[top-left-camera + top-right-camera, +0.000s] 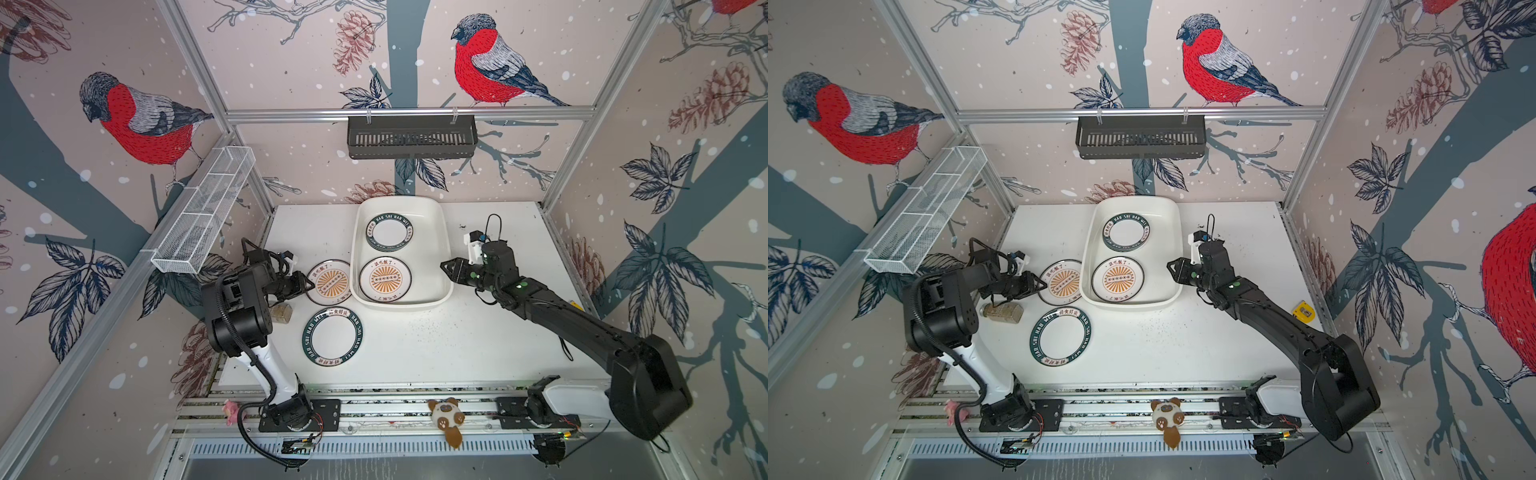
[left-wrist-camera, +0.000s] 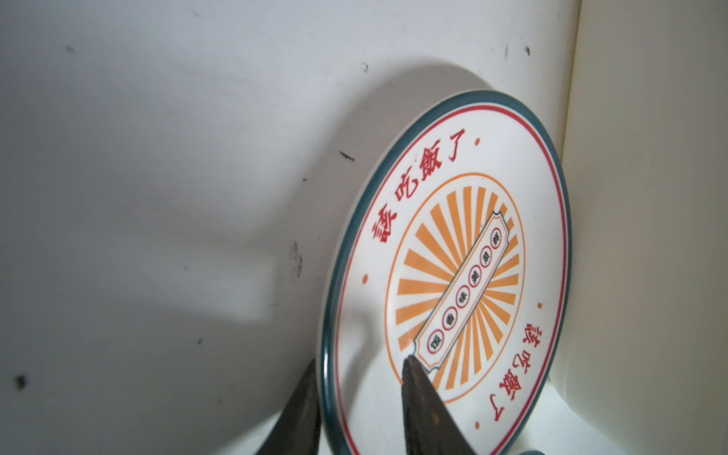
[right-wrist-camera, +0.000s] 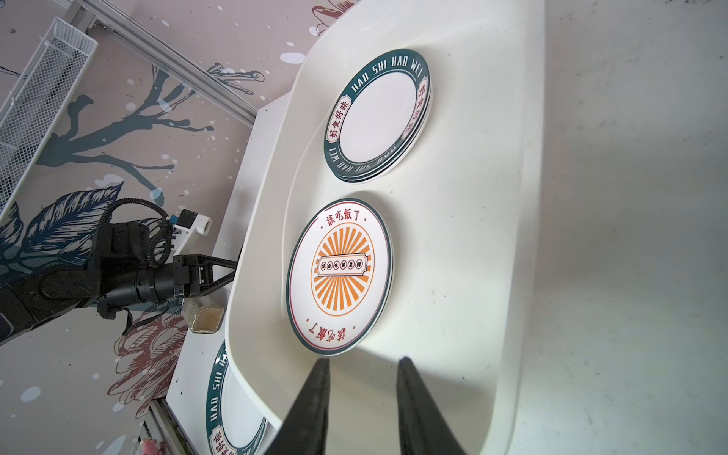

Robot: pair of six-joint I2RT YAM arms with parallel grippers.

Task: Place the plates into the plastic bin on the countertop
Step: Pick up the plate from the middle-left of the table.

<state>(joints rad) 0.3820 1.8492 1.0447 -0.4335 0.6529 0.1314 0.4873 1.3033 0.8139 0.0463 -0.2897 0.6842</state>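
Observation:
The white plastic bin point(image 1: 399, 203) point(image 3: 472, 236) stands at the back middle of the countertop point(image 1: 478, 345). Inside it are a stack of green-rimmed plates point(image 1: 390, 232) point(image 3: 376, 118) and an orange-sunburst plate point(image 1: 385, 278) point(image 3: 340, 275). Another sunburst plate point(image 1: 330, 282) point(image 2: 453, 256) lies against the bin's left wall. My left gripper point(image 1: 309, 284) point(image 2: 361, 358) straddles its left rim, one finger outside the rim and one over the plate's face. Whether it grips is unclear. A green-rimmed plate point(image 1: 332, 336) point(image 3: 224, 398) lies nearer the front. My right gripper point(image 1: 442, 264) point(image 3: 364, 359) is open and empty over the bin's right side.
A small glass jar point(image 1: 282, 312) point(image 3: 203, 317) lies beside my left arm. A black slotted basket point(image 1: 411, 137) hangs on the back rail and a white wire-mesh basket point(image 1: 203, 212) on the left rail. A yellow object point(image 1: 1304, 311) sits at the right edge. Dark crumbs dot the countertop.

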